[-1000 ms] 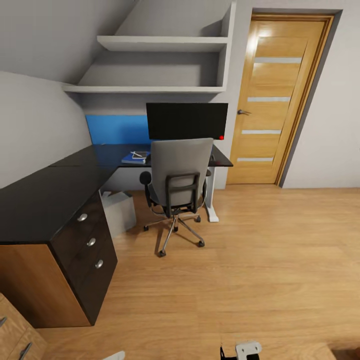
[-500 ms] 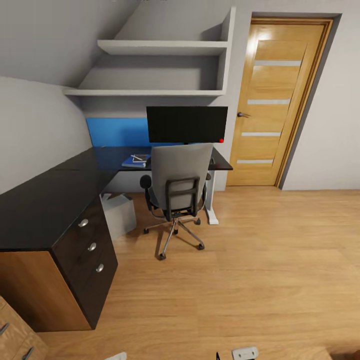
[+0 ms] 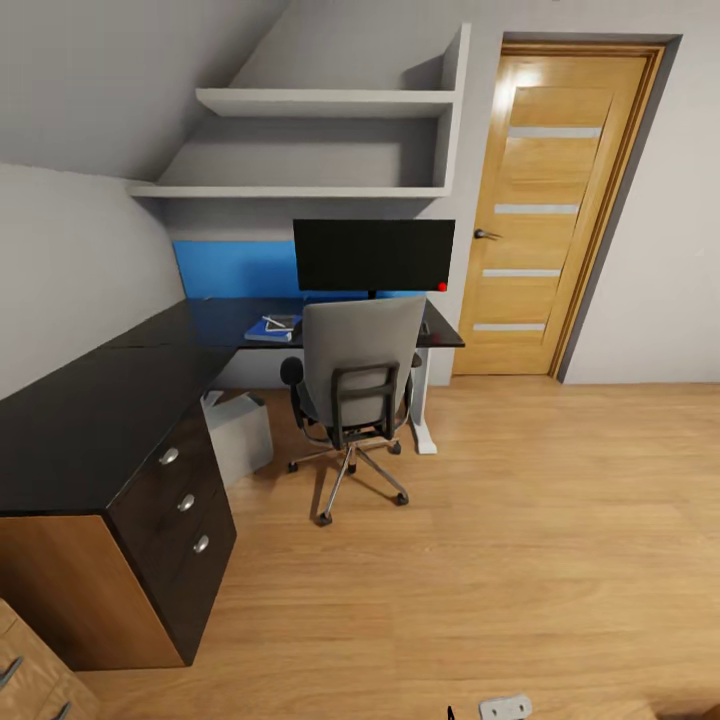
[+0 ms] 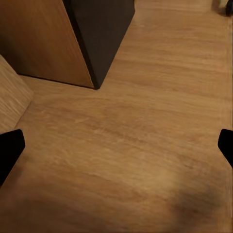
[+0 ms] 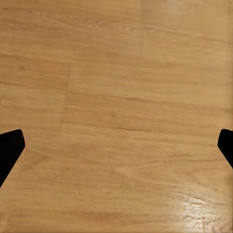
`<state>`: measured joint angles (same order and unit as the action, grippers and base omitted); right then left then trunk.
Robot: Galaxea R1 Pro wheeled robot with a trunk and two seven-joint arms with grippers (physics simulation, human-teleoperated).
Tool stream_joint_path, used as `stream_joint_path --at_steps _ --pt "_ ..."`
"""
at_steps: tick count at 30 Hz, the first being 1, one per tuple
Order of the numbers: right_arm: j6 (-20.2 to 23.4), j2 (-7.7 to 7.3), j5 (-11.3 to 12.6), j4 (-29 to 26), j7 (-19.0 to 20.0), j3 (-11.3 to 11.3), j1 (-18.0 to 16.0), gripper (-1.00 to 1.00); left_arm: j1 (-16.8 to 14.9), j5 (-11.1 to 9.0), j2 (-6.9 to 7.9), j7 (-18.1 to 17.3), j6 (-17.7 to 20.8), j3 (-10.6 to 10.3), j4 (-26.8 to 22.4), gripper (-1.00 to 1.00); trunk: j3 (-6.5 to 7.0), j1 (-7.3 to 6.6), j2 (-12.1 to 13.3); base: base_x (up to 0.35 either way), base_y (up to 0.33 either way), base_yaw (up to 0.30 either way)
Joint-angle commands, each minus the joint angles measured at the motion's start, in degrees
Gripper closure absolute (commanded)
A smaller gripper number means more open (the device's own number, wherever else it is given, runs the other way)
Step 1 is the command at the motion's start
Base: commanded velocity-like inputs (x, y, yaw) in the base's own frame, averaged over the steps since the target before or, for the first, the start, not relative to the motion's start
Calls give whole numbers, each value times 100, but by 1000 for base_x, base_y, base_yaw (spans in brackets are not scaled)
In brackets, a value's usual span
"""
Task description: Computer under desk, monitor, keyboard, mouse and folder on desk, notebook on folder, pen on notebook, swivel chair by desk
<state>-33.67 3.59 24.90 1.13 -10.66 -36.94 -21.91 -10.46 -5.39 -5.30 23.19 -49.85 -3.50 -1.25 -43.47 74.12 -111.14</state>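
The swivel chair (image 3: 360,375) is seen from behind, drawn up to the desk (image 3: 90,420) and blocking the middle of its black top. Behind it the monitor (image 3: 373,255) stands on the desk. The blue folder (image 3: 262,334) lies on the desk left of the chair, with the notebook (image 3: 280,322) on it. The computer (image 3: 238,435) sits under the desk beside the drawers (image 3: 185,500). Shelves (image 3: 320,140) hang above; a door (image 3: 545,205) stands to the right. The left gripper (image 4: 116,145) and right gripper (image 5: 116,145) are spread wide over bare floor (image 5: 116,97)
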Motion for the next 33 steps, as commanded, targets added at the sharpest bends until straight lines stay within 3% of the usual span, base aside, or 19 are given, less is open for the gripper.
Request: stream_joint_path --at_steps 1,4,14,19,20,33 --pt "-17 3 24 12 -25 -49 -3 -100 9 -23 2 -1 -101 -38 4 -100 13 -23 39 0 0 0" --pt "-17 2 24 12 -24 -50 -4 -100 43 80 3 -6 -332 -37 9 -100 67 -89 160 0 0 0" --pt "-17 2 24 11 -24 -50 -3 -100 53 105 11 -7 -376 -37 8 -100 247 -309 561 0 0 0" --pt "-17 2 24 11 -24 -50 -6 -100 55 100 60 7 -24 -37 3 -100 301 -375 681 0 0 0" --pt "-17 2 24 11 -24 -50 -4 -100 53 106 68 21 287 -37 2 -100 301 -375 681 0 0 0" --pt "-17 2 24 11 -24 -50 -1 -100 53 108 63 12 537 -37 2 -100 301 -375 681 0 0 0"
